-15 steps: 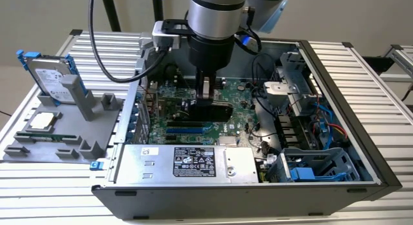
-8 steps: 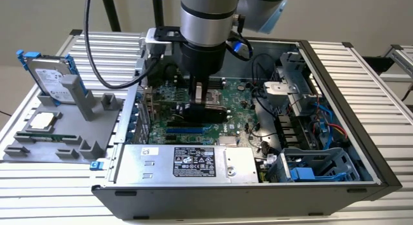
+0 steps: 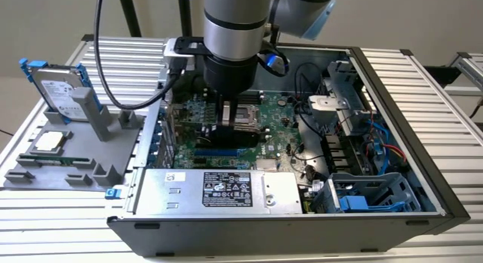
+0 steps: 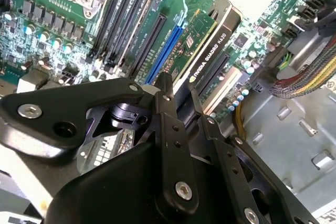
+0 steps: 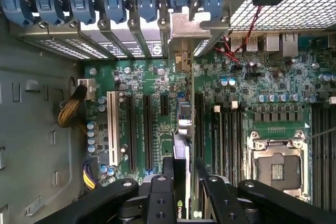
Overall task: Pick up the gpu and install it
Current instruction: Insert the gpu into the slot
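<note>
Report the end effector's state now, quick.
End effector: shut on the gpu, holding the card edge-on over the motherboard slots inside the open computer case.

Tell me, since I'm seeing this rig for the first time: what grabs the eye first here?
The arm's end effector reaching down into the open computer case, shut on the gpu, which stands on edge over the motherboard's expansion slots. Next, on the exterior view's left, the silver hard drive with blue rails stands upright in a grey holder.
</note>
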You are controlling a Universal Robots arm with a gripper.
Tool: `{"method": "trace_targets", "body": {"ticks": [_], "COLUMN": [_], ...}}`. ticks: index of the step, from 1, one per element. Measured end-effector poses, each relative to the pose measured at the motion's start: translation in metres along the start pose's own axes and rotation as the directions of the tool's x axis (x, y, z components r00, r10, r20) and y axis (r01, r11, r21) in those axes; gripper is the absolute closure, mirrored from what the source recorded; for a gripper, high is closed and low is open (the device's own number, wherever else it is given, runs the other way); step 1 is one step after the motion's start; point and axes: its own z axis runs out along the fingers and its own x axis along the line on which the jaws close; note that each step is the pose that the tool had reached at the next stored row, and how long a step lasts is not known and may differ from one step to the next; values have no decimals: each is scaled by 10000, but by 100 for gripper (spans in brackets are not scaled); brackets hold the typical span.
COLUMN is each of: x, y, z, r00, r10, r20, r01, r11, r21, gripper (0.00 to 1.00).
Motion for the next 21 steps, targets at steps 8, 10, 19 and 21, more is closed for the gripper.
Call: {"method": "trace_targets", "body": {"ticks": [8,10,19,21], "x": [16,17,18,19], "y": [49,55,75,80], "z": [95,116,204,219], "r00": [10000,10000,10000,10000], "r10": [2,3,3,2], "r20": [-1,-2,-2,-3], "r01": [-2,-3,-3,-2], "r11": [10000,10000,10000,10000], "r21": [-1,-1,-1,-2], "gripper": [100,100,100,100]}}
